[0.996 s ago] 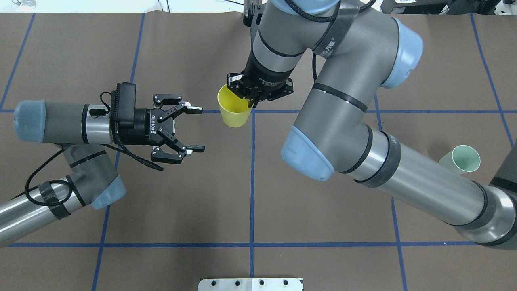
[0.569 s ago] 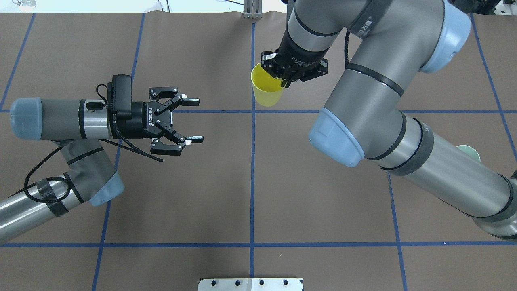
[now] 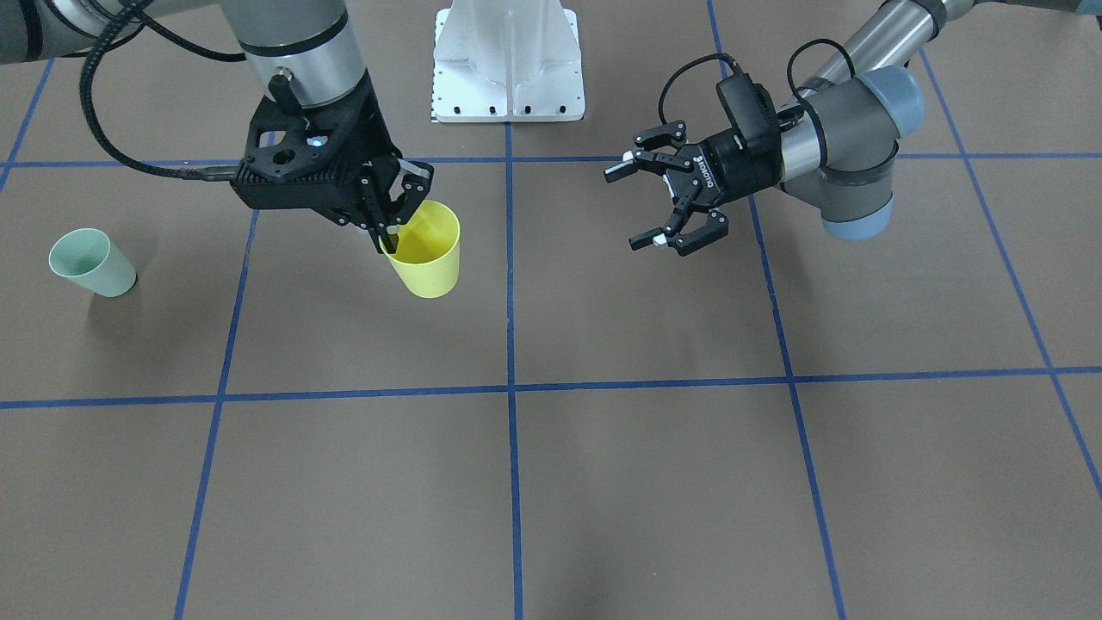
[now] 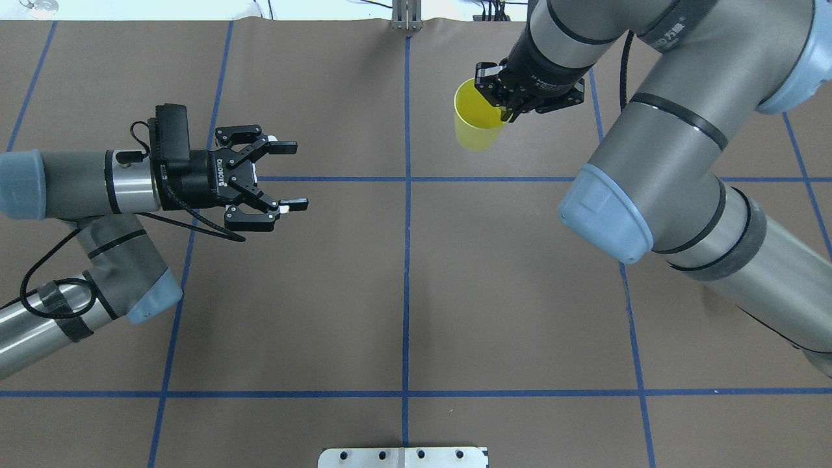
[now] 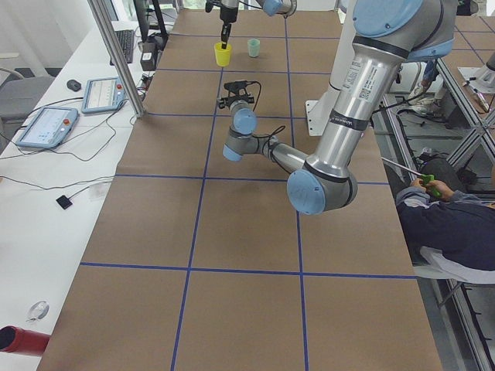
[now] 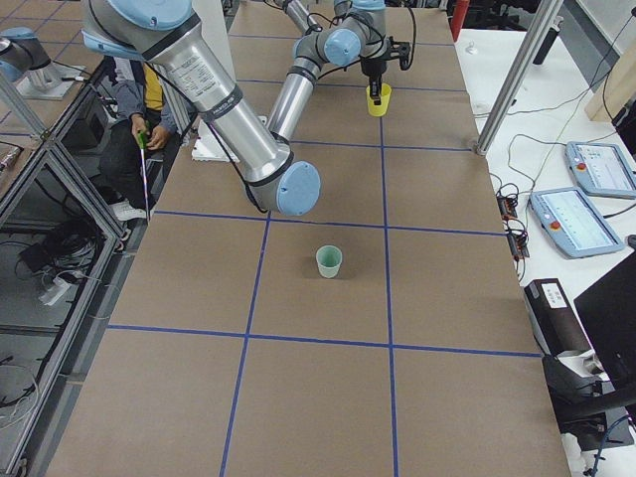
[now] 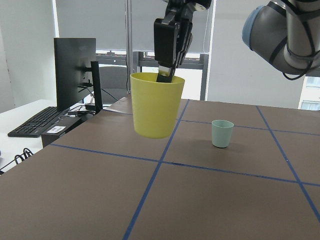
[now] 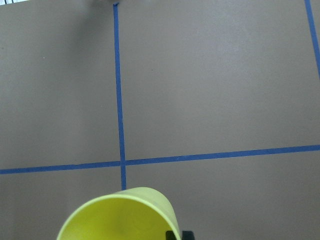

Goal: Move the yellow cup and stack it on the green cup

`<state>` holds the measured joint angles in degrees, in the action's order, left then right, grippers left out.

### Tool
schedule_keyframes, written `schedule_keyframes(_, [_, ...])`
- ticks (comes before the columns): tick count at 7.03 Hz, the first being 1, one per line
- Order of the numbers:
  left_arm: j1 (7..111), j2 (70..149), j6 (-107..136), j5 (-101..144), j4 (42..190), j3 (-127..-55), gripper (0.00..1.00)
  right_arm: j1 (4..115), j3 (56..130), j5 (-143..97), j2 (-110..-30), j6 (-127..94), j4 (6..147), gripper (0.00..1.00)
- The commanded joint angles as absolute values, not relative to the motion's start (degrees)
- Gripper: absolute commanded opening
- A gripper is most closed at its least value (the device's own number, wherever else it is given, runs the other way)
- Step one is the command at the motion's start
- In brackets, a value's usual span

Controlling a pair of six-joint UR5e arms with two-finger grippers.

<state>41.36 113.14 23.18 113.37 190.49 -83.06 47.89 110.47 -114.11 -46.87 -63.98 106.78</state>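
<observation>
The yellow cup hangs upright above the table, pinched by its rim in my right gripper, which is shut on it. It also shows in the front view and the left wrist view. The green cup stands upright on the table on my right side, apart from the yellow cup; it also shows in the left wrist view. My right arm hides it in the overhead view. My left gripper is open and empty, left of the centre line, pointing toward the yellow cup.
The brown table mat is marked with blue tape lines. The robot's white base plate sits at the near middle edge. A monitor and keyboard stand beyond the table's far side. A seated person is beside the table.
My right gripper has carried the yellow cup to the right and farther from the robot. My left gripper has drawn back to the left, still open. My right arm now covers the green cup overhead.
</observation>
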Motion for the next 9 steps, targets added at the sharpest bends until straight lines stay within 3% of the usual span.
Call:
schedule_keyframes(1, [41.48, 112.06, 23.03, 113.38, 190.55, -83.06, 1.00, 48.52, 113.19, -114.17, -49.03, -64.07, 106.87, 0.00])
schedule_keyframes(5, [42.70, 110.65, 23.02, 113.47, 190.55, -83.32, 1.00, 49.48, 114.08, -114.08, -50.45, -63.99, 107.75, 0.00])
schedule_keyframes(9, [55.07, 105.84, 23.29, 120.29, 179.16, -83.41, 1.00, 53.16, 113.91, -114.26, -52.29, -57.08, 107.75, 0.00])
